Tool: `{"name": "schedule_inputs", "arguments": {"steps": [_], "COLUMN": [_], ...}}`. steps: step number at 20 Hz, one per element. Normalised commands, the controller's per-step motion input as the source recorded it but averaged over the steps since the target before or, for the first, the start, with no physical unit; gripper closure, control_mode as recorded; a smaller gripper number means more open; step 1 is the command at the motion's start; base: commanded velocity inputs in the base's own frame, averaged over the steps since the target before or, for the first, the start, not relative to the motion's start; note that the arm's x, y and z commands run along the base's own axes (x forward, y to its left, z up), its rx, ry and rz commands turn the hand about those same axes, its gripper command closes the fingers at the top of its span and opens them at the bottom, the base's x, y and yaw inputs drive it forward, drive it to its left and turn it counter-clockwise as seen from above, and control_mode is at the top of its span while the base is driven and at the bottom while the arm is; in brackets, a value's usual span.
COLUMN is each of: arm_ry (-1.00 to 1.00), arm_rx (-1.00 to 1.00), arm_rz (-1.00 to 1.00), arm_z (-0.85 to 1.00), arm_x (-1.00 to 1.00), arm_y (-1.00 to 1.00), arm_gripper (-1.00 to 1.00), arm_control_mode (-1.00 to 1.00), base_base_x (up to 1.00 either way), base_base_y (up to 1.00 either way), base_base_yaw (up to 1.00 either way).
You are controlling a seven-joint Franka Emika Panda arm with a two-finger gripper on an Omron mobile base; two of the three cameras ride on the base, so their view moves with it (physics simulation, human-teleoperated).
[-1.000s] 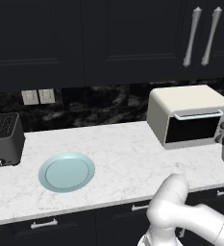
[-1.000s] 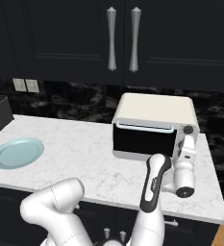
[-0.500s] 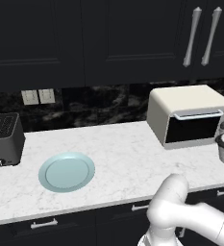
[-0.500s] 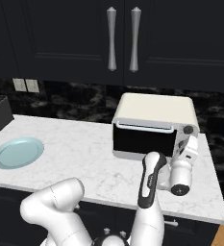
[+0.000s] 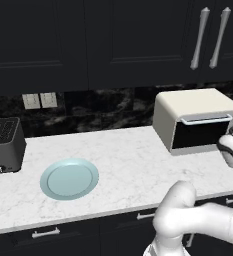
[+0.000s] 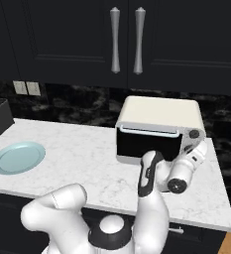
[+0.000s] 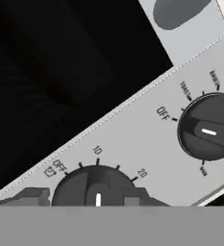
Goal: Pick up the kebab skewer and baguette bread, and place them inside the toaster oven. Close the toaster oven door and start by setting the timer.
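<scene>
Grey against grey at closest range: tool (image 7: 84,198) set over the round grey timer knob (image 7: 96,185) of the boxy cream-white toaster oven (image 6: 159,111), one dark fingertip (image 7: 31,197) at each side of the dial. Cannot tell whether clamped on the knob or merely bracketing it without pressure.

Seemingly the last step, setting the timer. Best done by squeezing evenly on both flanks before any rotation, then rolling the wrist about the knob's own axis, so as to sweep from the OFF mark towards the 10 and 20 printed round the rim. Worth keeping the push into the panel light, and watching the white pointer line rather than trusting the wrist. Slipping off the smooth rim looks the main risk, so better slow and steady than quick.

Just beyond on the pale control strip, a second grey dial (image 7: 207,127) with its own OFF mark, to be left alone.

Left of the strip, the dark glass toaster oven door (image 6: 146,144) upright and shut, pale bar handle (image 6: 146,130) along its top edge.

Farther out on the white marble worktop (image 5: 133,165), well apart from the oven, a round light-blue plate (image 5: 69,179) lying bare, and at the far left end a dark grey slot toaster (image 5: 4,145) against the black stone backsplash.
</scene>
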Motion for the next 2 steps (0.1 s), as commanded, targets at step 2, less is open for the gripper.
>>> {"name": "schedule_inputs", "arguments": {"steps": [2], "arm_ry": [0.19], "arm_rx": [0.29], "arm_rz": [-0.13], "arm_z": [0.0], "arm_x": [-0.01], "arm_y": [-0.46], "arm_gripper": [1.0], "arm_control_mode": [-1.0], "base_base_x": [0.0], "base_base_y": [0.0], "base_base_yaw": [0.0]}}
